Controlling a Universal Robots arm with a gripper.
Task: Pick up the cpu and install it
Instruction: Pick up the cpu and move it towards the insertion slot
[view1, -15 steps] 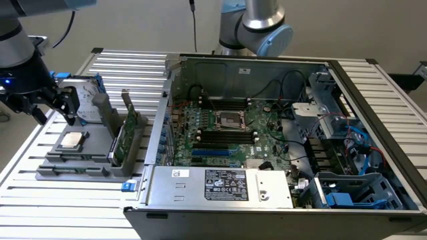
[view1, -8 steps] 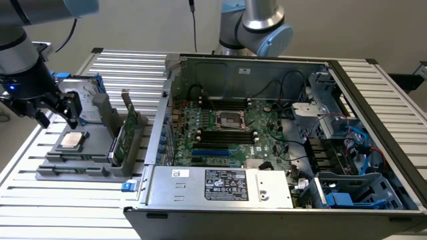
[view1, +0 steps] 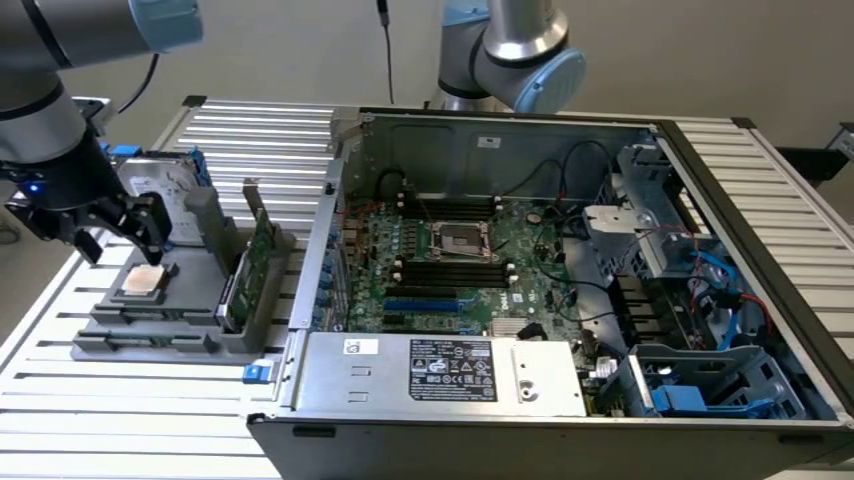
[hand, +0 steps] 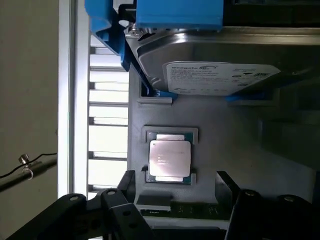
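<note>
The cpu (view1: 144, 281) is a small square chip with a silvery top and green rim, lying flat in a recess of the grey holder (view1: 160, 325) at the exterior view's left. My gripper (view1: 120, 248) hangs just above it, open, with a dark finger on each side and nothing between them. In the wrist view the cpu (hand: 170, 159) sits in its pocket, apart from the gripper (hand: 175, 177), whose two fingertips (hand: 126, 181) flank its near edge. The open cpu socket (view1: 461, 240) lies in the middle of the motherboard inside the case.
A silver hard drive (hand: 220, 75) with blue handles stands behind the cpu on the same holder. A green circuit card (view1: 260, 258) stands upright beside it. The open computer case (view1: 400, 385) is at the exterior view's right. Another arm's base (view1: 514, 50) stands behind it.
</note>
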